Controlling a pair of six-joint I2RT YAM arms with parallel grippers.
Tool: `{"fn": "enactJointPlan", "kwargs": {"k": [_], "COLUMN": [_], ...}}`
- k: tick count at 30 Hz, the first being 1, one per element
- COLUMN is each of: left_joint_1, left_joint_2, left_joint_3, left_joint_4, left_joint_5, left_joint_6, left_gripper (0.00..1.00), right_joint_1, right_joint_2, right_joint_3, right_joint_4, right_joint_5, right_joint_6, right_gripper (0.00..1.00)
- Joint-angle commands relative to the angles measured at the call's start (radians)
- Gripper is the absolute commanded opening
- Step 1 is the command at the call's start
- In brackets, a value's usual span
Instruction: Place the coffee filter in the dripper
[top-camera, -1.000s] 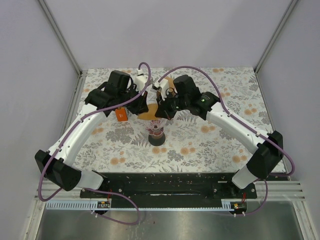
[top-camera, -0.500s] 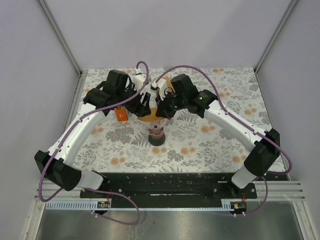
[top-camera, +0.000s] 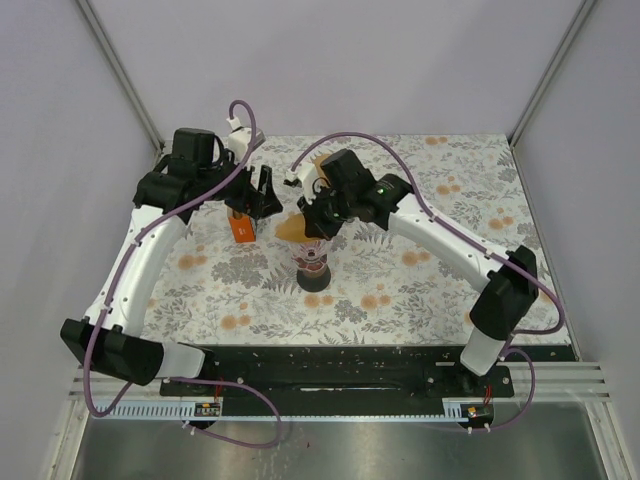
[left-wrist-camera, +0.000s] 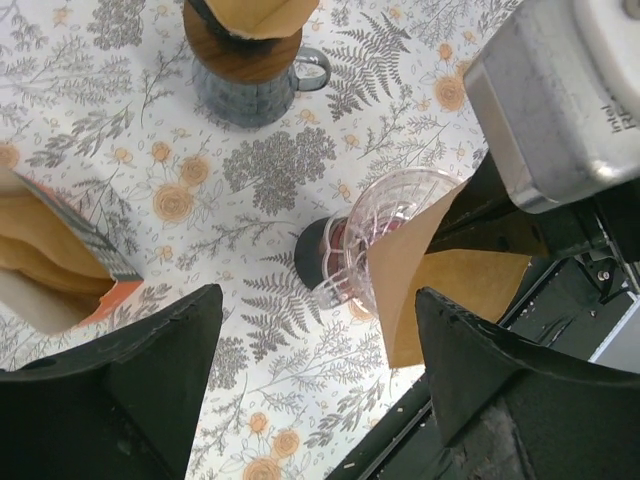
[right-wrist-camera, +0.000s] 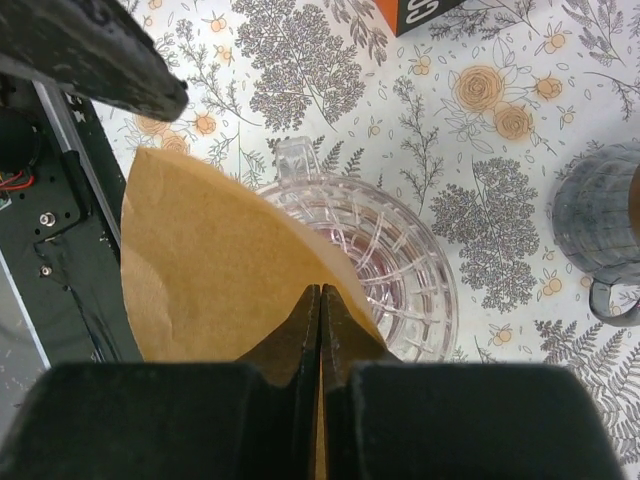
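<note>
The brown paper coffee filter (right-wrist-camera: 210, 265) hangs partly open, and my right gripper (right-wrist-camera: 320, 292) is shut on its edge. It sits just over the left rim of the clear glass dripper (right-wrist-camera: 395, 262), which stands on a dark base (top-camera: 318, 279). From above, the filter (top-camera: 291, 229) is left of the right gripper (top-camera: 314, 224) and above the dripper (top-camera: 312, 258). My left gripper (top-camera: 260, 197) is open and empty, off to the left of the filter. In the left wrist view the filter (left-wrist-camera: 452, 285) and dripper (left-wrist-camera: 383, 228) lie ahead of the left gripper (left-wrist-camera: 315, 345).
An orange box (left-wrist-camera: 95, 290) of spare filters (left-wrist-camera: 35, 262) stands left of the dripper, also seen from above as the orange box (top-camera: 242, 229). A grey mug (left-wrist-camera: 250, 90) with a wooden ring and a filter in it stands farther back. The black base rail (top-camera: 330, 365) runs along the near edge.
My left gripper has opened, let go of the filter and drawn back to the left. The right gripper stays shut on the filter over the dripper.
</note>
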Motion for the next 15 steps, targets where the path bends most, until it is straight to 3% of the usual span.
{"fn": "enactJointPlan", "kwargs": {"k": [1, 15], "left_joint_1": [0.023, 0.023], "left_joint_2": [-0.059, -0.088], "left_joint_3": [-0.052, -0.166], "left_joint_4": [0.019, 0.067], "left_joint_5": [0.076, 0.127], "left_joint_6": [-0.050, -0.140], "left_gripper": [0.80, 0.70], "right_joint_1": [0.038, 0.082], "right_joint_2": [0.036, 0.176], "right_joint_3": [0.096, 0.238], "right_joint_4": [-0.074, -0.220], "right_joint_5": [0.084, 0.163], "right_joint_6": [-0.028, 0.010], "right_gripper": [0.00, 0.00]}}
